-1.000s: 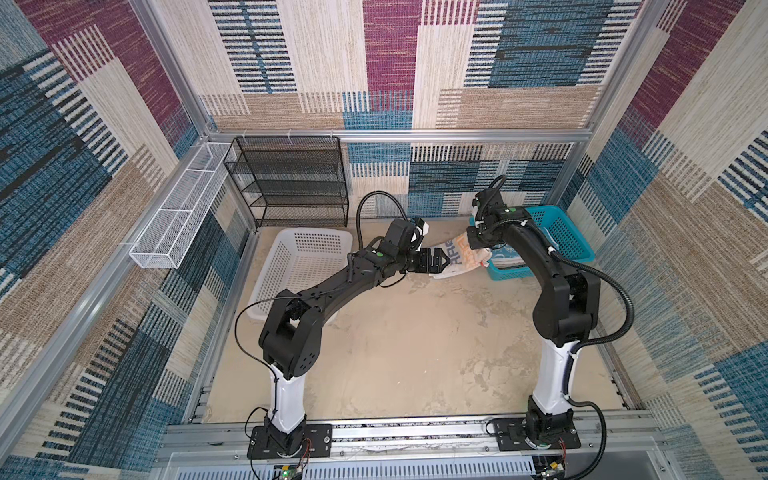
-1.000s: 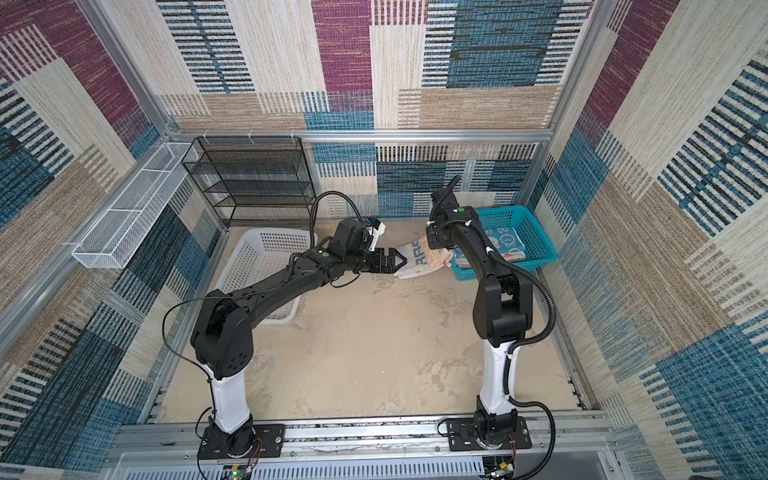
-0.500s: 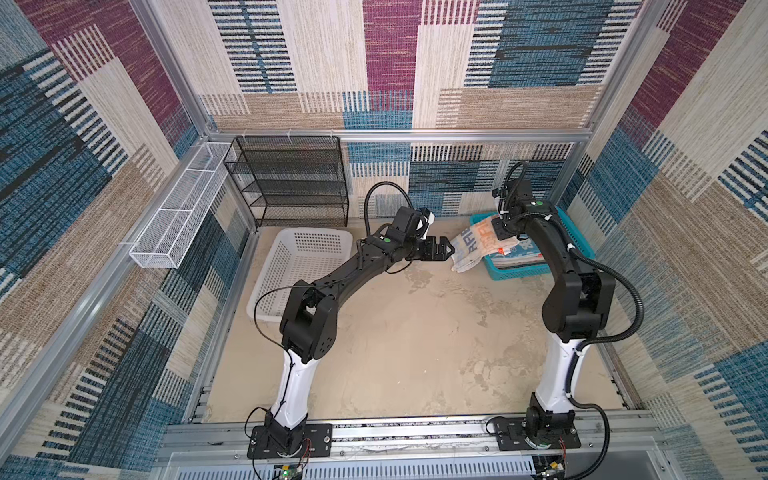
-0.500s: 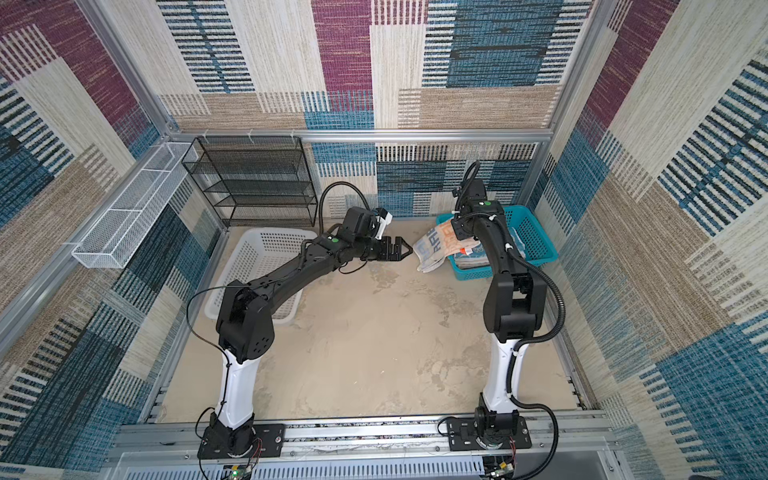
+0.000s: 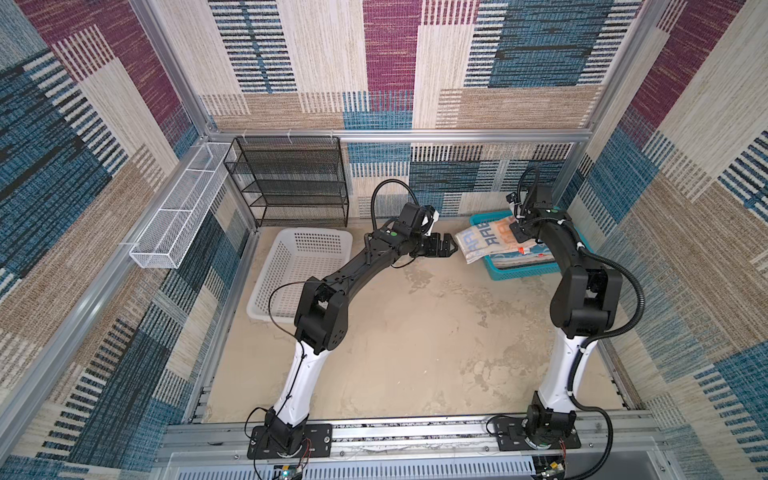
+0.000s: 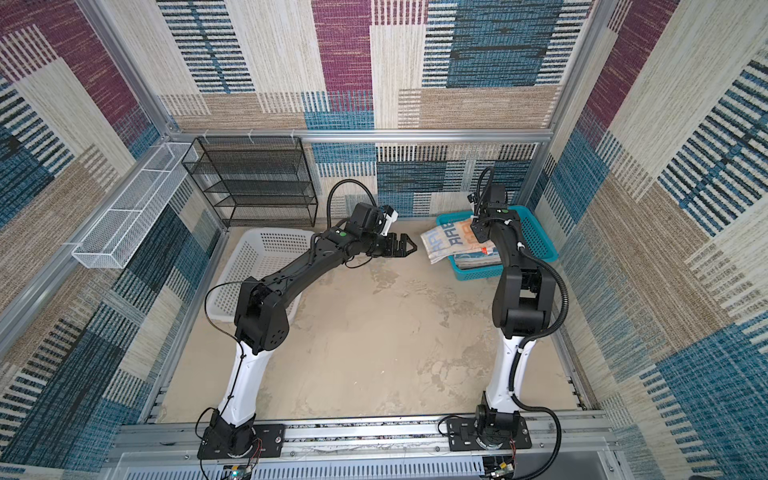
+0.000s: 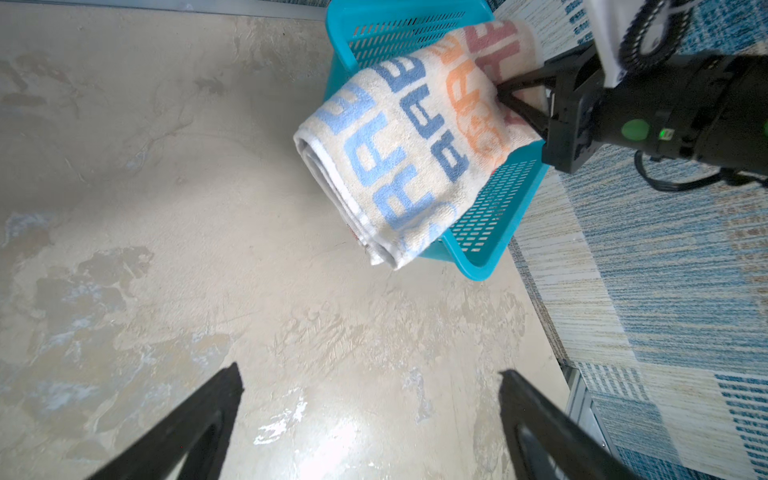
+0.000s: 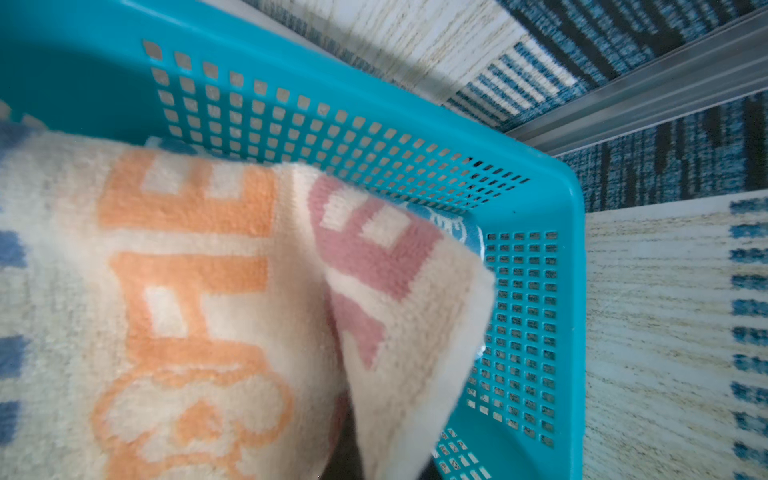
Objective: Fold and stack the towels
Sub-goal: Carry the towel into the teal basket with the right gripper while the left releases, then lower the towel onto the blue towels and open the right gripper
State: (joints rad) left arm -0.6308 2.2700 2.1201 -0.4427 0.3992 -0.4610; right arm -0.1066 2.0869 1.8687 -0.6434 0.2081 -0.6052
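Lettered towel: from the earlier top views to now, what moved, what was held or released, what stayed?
The folded cream terry towel with big blue, orange and pink letters moved right and back, now overhanging the teal perforated plastic basket's rim. The right gripper stayed shut on it; the left gripper stayed open, following slightly. The white perforated plastic basket stayed put.

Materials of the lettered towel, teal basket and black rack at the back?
Folded cream towel with blue, orange and pink letters: apparently terry cloth, matte, fuzzy pile visible. Teal perforated basket: moulded plastic, smooth, slight sheen. Black shelf rack: likely coated metal mesh, see-through.
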